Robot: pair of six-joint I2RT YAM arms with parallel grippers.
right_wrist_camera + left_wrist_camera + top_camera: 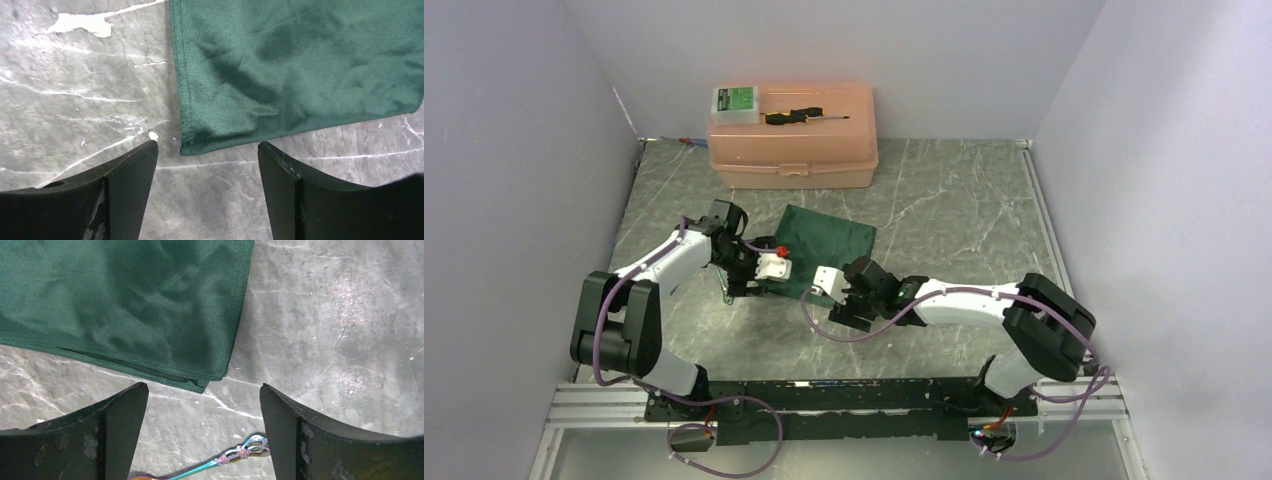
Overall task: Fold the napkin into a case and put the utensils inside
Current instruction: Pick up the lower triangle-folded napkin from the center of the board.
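Where the two arms meet at mid-scene, the grey marbled stone-look worktop (pixel 964 200) carries every item shown. At its far edge stands a salmon-pink plastic toolbox (pixel 794 155), lid closed. The dark green soft cloth napkin (pixel 829 245) lies flat at the centre of the worktop, folded into layers: stacked hemmed edges show in the left wrist view (pixel 125 305), and one folded corner points toward the camera in the right wrist view (pixel 300 65).

The left tool (pixel 204 395) hangs over the napkin's near-left corner, its dark fingers well apart and gripping nothing. The right tool (pixel 207 152) hangs over the near-right corner, fingers likewise apart, with the cloth corner just beyond the gap and untouched.

On the toolbox lid rest a small pale box with a green label (pixel 736 102), its print too small to read, and beside it a black-and-yellow-handled screwdriver (pixel 804 116).

A slender metal utensil with an ornate blue-green handle (pixel 235 456) lies on the bare worktop between the left tool's fingers, apart from the napkin; its head is cut off by the picture's edge.
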